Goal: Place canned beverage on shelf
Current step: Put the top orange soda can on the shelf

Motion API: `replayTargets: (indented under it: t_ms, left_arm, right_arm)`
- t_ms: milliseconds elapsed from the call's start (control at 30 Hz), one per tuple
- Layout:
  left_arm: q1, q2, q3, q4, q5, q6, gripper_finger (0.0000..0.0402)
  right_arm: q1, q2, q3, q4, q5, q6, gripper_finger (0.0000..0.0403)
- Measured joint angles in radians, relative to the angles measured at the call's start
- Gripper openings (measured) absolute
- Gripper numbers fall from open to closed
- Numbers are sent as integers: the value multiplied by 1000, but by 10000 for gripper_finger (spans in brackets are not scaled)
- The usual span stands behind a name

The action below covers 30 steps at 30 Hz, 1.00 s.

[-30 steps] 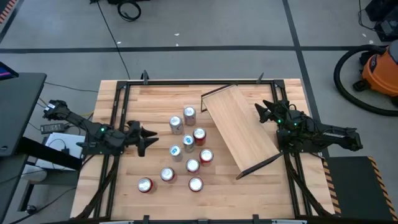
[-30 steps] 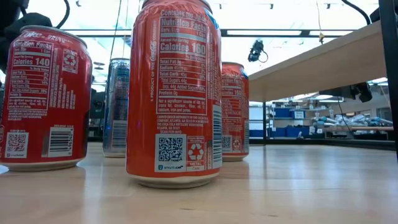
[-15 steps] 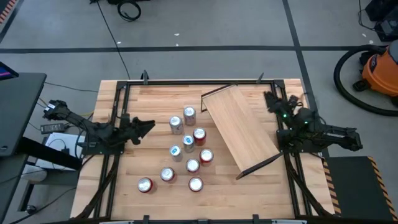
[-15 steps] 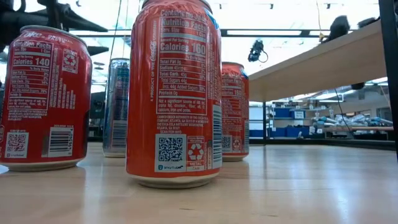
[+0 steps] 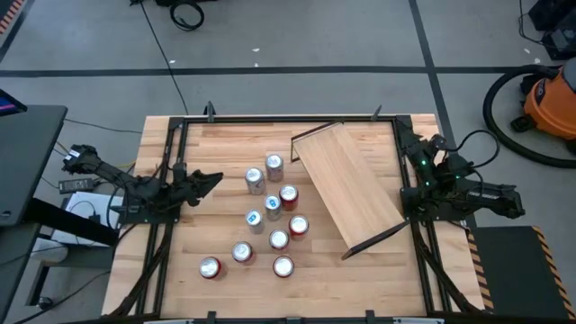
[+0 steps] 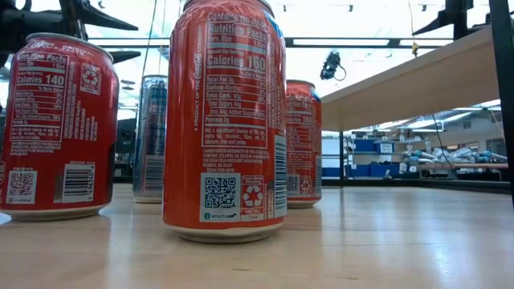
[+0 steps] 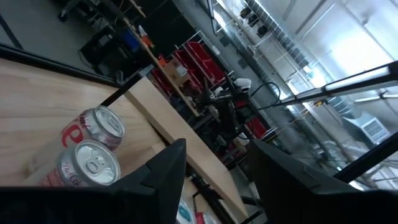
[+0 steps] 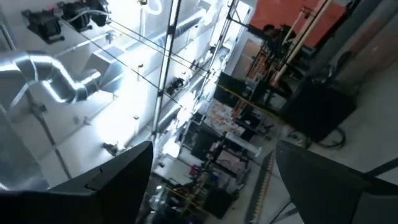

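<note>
Several red and silver cans stand upright in a cluster on the middle of the planked tabletop; four of them fill the low view, the nearest a red can. The shelf, a sloped light wood board on thin black supports, stands right of the cans, its underside showing in the low view. My left gripper is open at the table's left, raised above the top, nothing between its fingers. My right gripper is open beyond the shelf's far right side, pointing upward.
A black metal frame runs along the table's edges. Bare tabletop lies at the near right and the far left. An orange vacuum stands on the floor beyond the right side.
Both grippers have tipped up from pointing down at the table and have rolled at the wrist. The left one has risen beside the cans. The right one has swung up and toward the far edge, past the shelf's right side. Cans and shelf have kept still.
</note>
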Motion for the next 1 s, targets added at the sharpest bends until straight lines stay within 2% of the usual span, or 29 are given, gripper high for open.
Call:
replayTargets:
  t_ms: [167, 267, 333, 400, 567, 767, 867, 1000]
  left_arm:
    - [0, 0, 1, 43, 42, -16, 185]
    - [0, 1, 33, 39, 110, 0, 185]
    - [0, 3, 73, 18, 129, 29, 185]
    - [0, 8, 127, -47, 127, 76, 185]
    - [0, 51, 274, -280, 62, 90, 185]
    - [0, 120, 400, -513, 56, 50, 185]
    - [0, 154, 437, -563, 53, 15, 185]
    - [11, 198, 482, -619, 36, 1, 185]
  right_arm:
    - [0, 0, 0, 1, -67, 63, 347]
    - [0, 11, 8, 30, -168, 150, 347]
    - [2, 36, 37, 16, -244, 101, 347]
    - [7, 83, 79, 0, -260, 50, 347]
    - [18, 280, 230, -23, -276, -69, 347]
    - [42, 572, 451, -173, -429, -137, 347]
    - [61, 720, 568, -277, -538, -182, 347]
    - [86, 886, 734, -416, -620, -291, 347]
